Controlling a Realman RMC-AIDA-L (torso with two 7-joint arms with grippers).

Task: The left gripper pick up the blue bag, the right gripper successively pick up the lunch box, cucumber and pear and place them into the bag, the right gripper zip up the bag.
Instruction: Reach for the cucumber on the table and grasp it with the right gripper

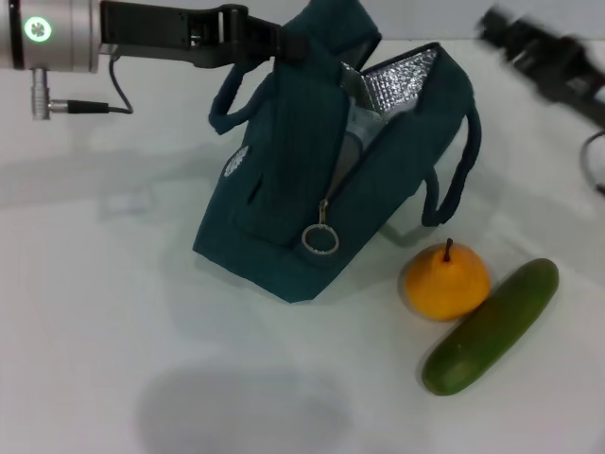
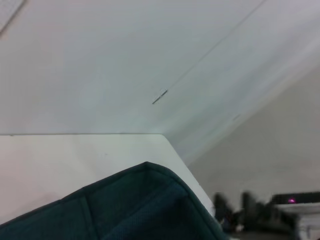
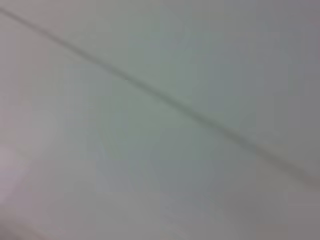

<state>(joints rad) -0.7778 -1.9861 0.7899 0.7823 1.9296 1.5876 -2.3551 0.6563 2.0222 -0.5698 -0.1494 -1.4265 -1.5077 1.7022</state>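
Note:
The blue bag (image 1: 312, 180) stands tilted on the white table, its mouth open and the silver foil lining (image 1: 397, 76) showing. My left gripper (image 1: 284, 43) comes in from the upper left and is shut on the bag's top edge, holding it up. The bag's fabric (image 2: 145, 210) also fills the low part of the left wrist view. Inside the mouth a pale, clear shape, the lunch box (image 1: 362, 132), is mostly hidden. The pear (image 1: 446, 281) and the cucumber (image 1: 492, 326) lie side by side, touching, right of the bag. My right gripper (image 1: 529, 47) is blurred at the upper right, away from everything.
The zipper's metal ring pull (image 1: 320, 238) hangs at the bag's near end. One loop handle (image 1: 461, 170) droops on the bag's right side. A black cable (image 1: 90, 106) runs from the left arm. The right wrist view shows only a pale surface.

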